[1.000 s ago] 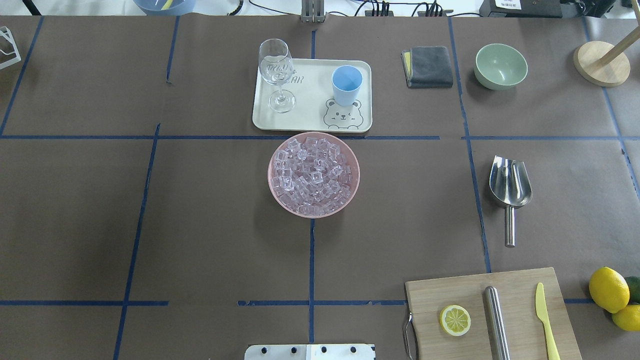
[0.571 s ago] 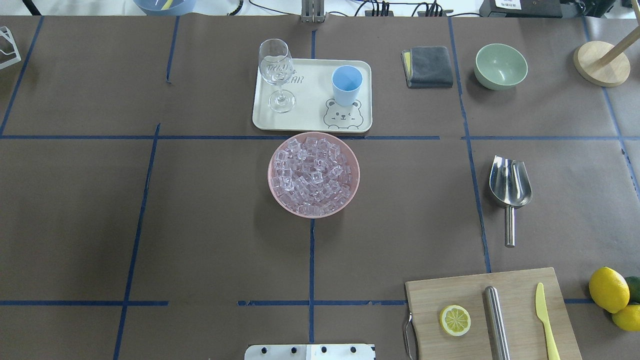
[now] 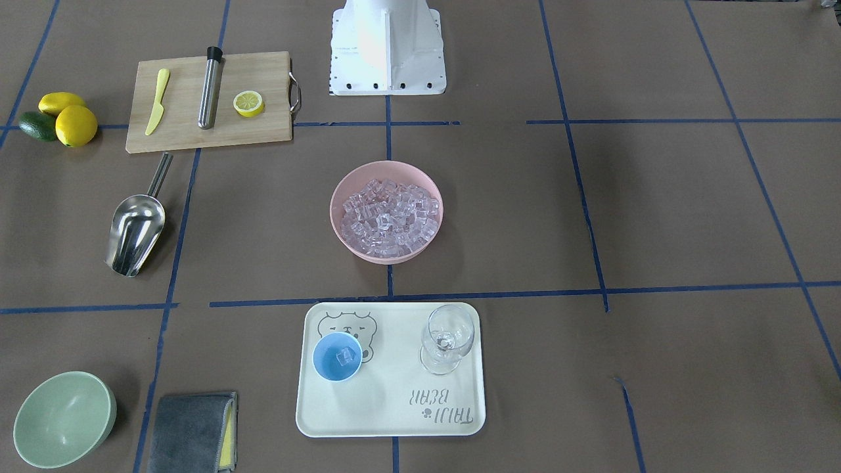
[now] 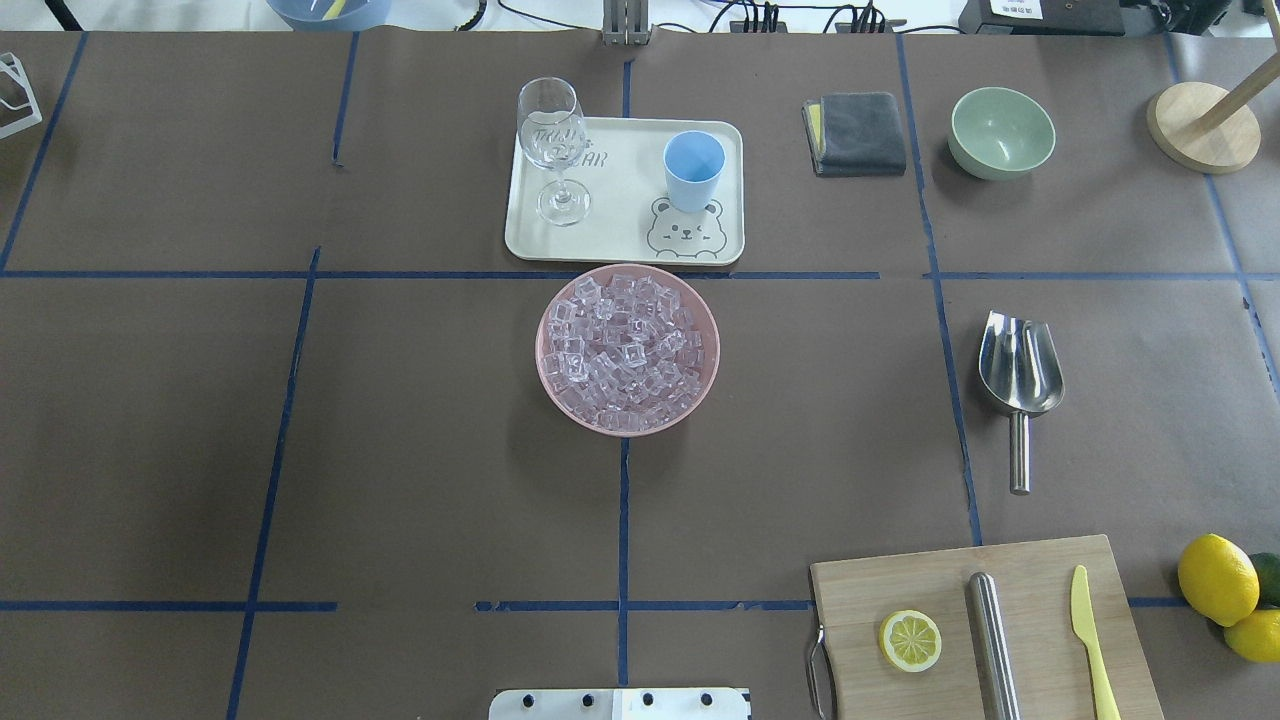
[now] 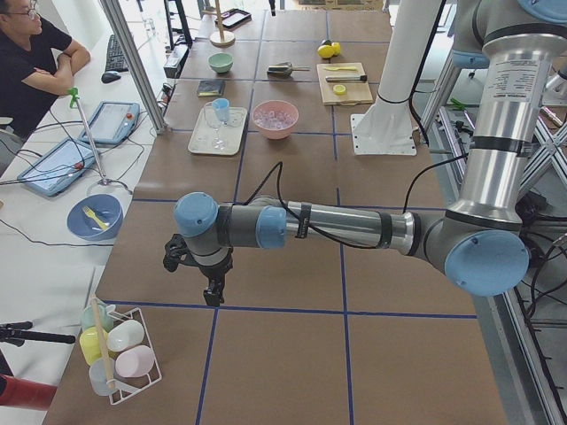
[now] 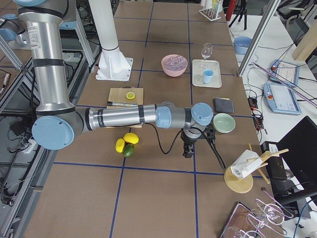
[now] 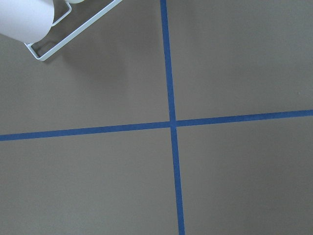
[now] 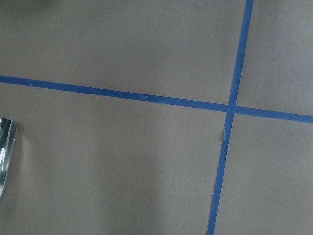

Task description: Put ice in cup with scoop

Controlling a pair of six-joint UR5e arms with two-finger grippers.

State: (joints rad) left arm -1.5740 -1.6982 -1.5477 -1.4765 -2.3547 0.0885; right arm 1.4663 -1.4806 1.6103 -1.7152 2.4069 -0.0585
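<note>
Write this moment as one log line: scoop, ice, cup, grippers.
scoop: on table, unheld | ice: in bowl | cup: on tray, one cube inside | left gripper, right gripper: empty, open/closed state unclear

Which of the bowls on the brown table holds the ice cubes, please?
The pink bowl in the middle, heaped with ice; the pale-green bowl beside the grey cloth is empty.

We see a cream bear-print tray (image 4: 620, 215) with a clear wine glass (image 4: 550, 135) upright on it, and a pink bowl (image 3: 386, 257) just beside the tray. A grey cloth (image 4: 860, 132) and a pale-green bowl (image 4: 1001, 132) sit near each other, apart from the tray. On the wooden cutting board (image 4: 900, 585) rest a lemon half (image 4: 910, 640), a steel cylinder (image 4: 993, 645) and a yellow knife (image 4: 1091, 640). Two lemons (image 4: 1217, 579) and a dark green fruit (image 4: 1268, 577) sit beside the board.
</note>
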